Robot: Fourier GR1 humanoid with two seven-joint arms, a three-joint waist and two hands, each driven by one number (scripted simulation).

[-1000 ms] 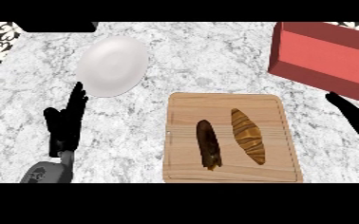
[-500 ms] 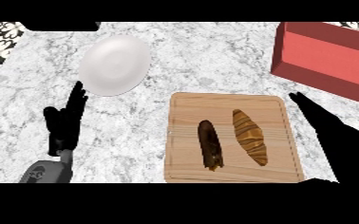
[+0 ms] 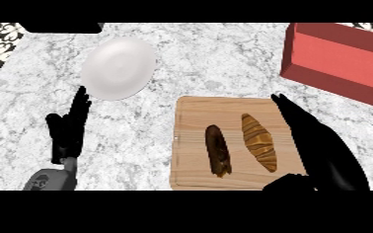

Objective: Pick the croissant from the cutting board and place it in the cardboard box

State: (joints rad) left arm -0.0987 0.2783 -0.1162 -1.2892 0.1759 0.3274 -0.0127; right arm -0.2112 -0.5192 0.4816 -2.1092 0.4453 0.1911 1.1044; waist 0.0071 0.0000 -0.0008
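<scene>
Your right hand [image 3: 320, 145] is sweeping in from the lower right edge now, where a second ago only its tip was showing. It is lying along the right side of the pale wooden cutting board [image 3: 197, 111], fingers straight and close together, holding nothing. The golden-brown striped croissant [image 3: 259, 141] is sitting untouched on the board, just left of those fingers, with a darker brown pastry [image 3: 217, 150] lying beside it on its left. So you are looking at the approach being nearly done; the grasp itself is not yet made, and I judge the fingers need to curl round the croissant without nudging its dark neighbour. The red-pink cardboard box [image 3: 331, 59] is waiting at the upper right, well apart from the board. Your left hand [image 3: 67, 131] is resting at the left, fingers up and relaxed. The grey-white marbled worktop [image 3: 218, 54] is also carrying a white round plate [image 3: 118, 68] at upper left.
</scene>
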